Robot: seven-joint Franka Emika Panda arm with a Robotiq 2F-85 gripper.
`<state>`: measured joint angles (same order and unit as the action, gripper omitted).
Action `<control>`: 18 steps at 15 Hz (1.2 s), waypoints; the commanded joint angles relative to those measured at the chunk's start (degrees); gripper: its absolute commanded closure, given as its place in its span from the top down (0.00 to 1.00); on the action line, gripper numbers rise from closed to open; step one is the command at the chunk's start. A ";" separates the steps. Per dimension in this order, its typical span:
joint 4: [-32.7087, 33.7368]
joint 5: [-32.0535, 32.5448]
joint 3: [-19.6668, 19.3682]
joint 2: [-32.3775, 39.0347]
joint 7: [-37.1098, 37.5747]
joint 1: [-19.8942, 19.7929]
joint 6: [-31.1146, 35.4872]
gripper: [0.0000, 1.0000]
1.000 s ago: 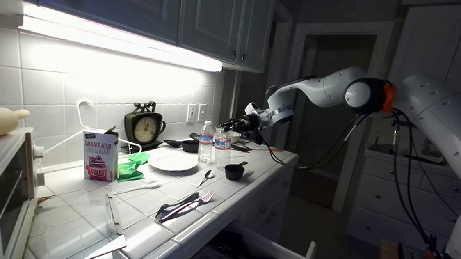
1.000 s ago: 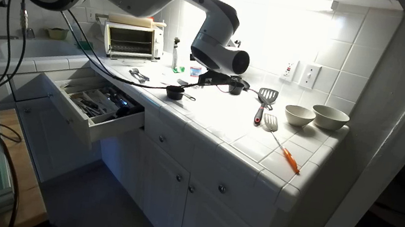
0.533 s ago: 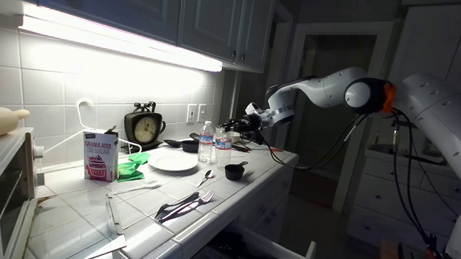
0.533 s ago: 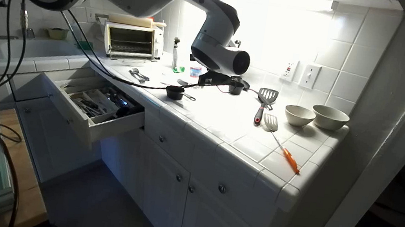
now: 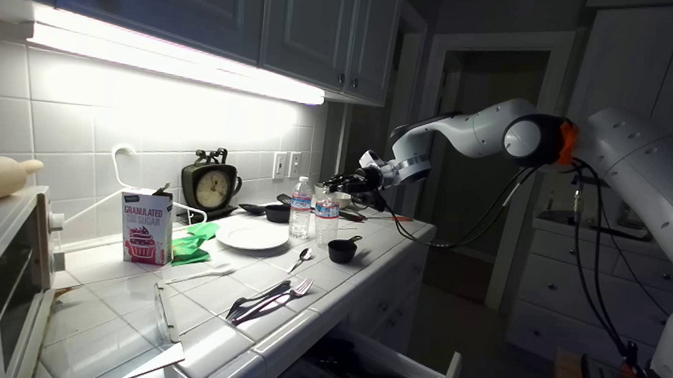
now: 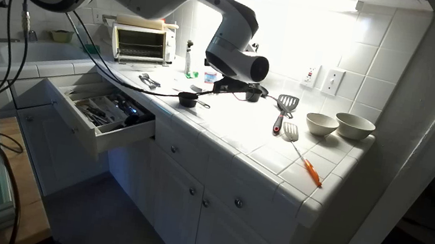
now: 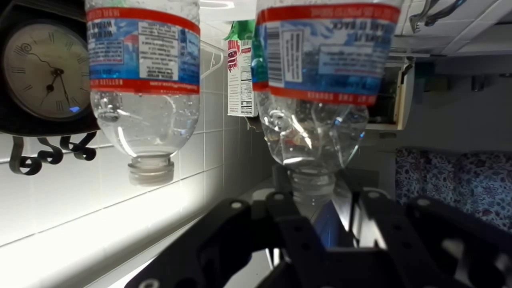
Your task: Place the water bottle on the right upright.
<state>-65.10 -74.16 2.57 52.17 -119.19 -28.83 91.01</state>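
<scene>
The water bottle (image 5: 325, 230) is see-through plastic with a blue and red label. It stands about upright over the counter; I cannot tell whether its base touches the tiles. In the wrist view, which is upside down, the bottle (image 7: 324, 60) fills the upper right and leans slightly. My gripper (image 5: 331, 185) is at the bottle's top in an exterior view. In the wrist view the fingertips of the gripper (image 7: 315, 185) are on both sides of the bottle's neck and appear shut on it. The neck's end is partly hidden between the fingers. My gripper (image 6: 227, 85) also shows in an exterior view.
A second, similar bottle (image 5: 300, 210) stands close beside the held one; it also shows in the wrist view (image 7: 144, 52). A white plate (image 5: 251, 239), black measuring cup (image 5: 342, 251) and spoon (image 5: 303, 257) are close by. The clock (image 5: 213, 191) stands behind. A drawer (image 6: 124, 136) is open below.
In an exterior view, my gripper and the bottle at it have shifted very slightly to the right. Everything else is still.
</scene>
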 commanded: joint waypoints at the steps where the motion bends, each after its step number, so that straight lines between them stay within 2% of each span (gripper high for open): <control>1: 1.18 -0.73 0.54 1.28 0.27 -0.67 -1.03 0.08; 3: 1.11 -0.74 0.54 1.21 0.24 -0.74 -0.95 0.11; 4: 1.01 -0.74 0.50 1.15 0.35 -0.74 -0.83 0.53; 6: 0.87 -0.80 0.49 1.09 0.35 -0.79 -0.70 0.62; 11: 0.72 -0.96 0.57 1.26 0.41 -0.88 -0.56 0.98; 18: 0.81 -0.90 0.55 1.47 0.41 -0.96 -0.63 1.00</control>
<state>-65.11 -74.15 2.60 52.98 -119.19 -29.23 91.01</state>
